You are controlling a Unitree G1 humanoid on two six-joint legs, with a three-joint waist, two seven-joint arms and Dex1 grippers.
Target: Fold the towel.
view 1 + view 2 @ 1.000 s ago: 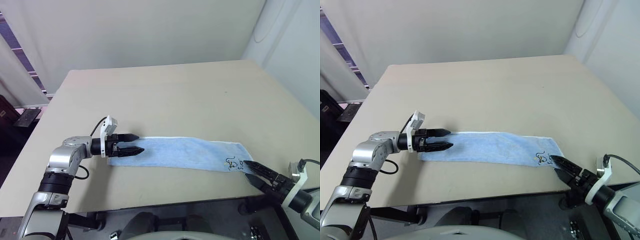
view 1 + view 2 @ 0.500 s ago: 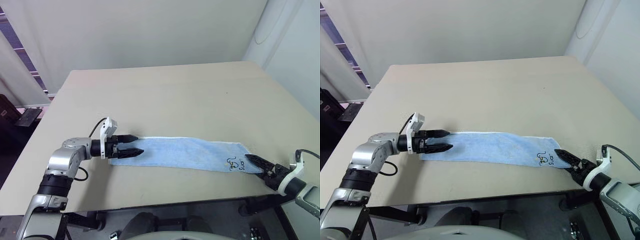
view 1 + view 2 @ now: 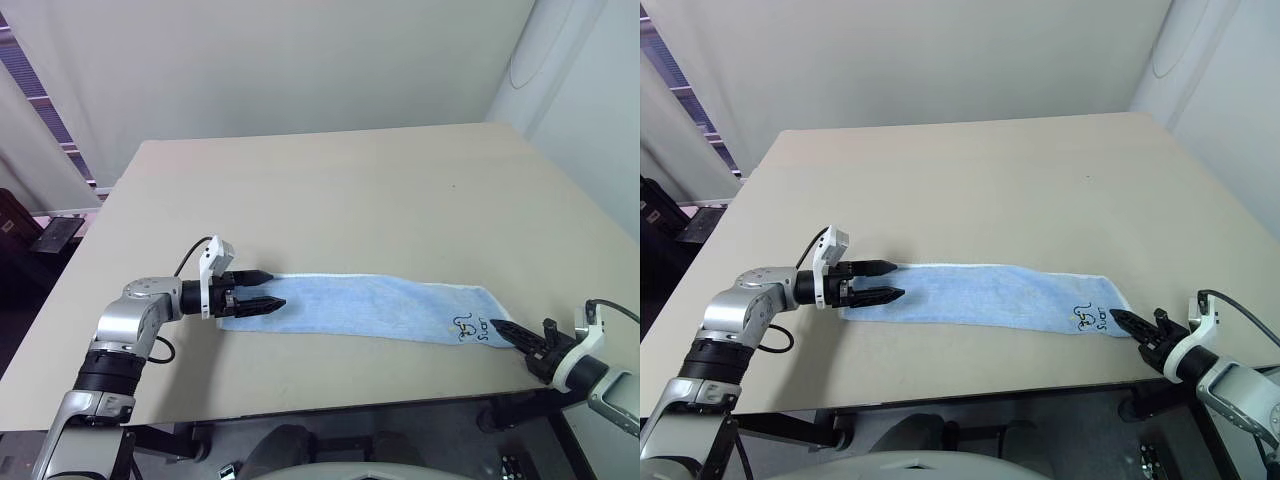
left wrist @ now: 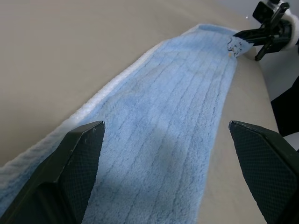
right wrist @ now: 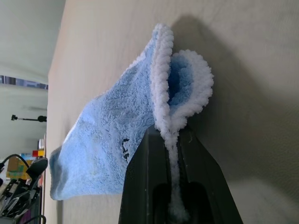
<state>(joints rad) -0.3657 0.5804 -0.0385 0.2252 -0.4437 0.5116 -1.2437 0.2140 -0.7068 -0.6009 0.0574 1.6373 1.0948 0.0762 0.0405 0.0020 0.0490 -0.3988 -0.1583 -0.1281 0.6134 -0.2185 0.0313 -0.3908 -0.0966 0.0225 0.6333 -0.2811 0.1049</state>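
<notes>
Towel (image 3: 370, 305) edge pinched in closed right pincer (image 3: 505, 329); left pincer (image 3: 272, 288) agape

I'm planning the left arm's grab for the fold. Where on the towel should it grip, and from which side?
Grip the towel at its left short end, coming in level from the left along the strip. The cloth lies flat in a long band, and the open left end effector already straddles that end. The right end effector is shut on the far corner's white edging, so this grip would mirror it.

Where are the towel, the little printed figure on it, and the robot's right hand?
towel (image 3: 350, 305), left eye view, middle of cloth.
printed figure (image 3: 464, 327), left eye view, dark print.
right hand (image 3: 512, 332), left eye view, black fingers pinching towel's edge.
</notes>
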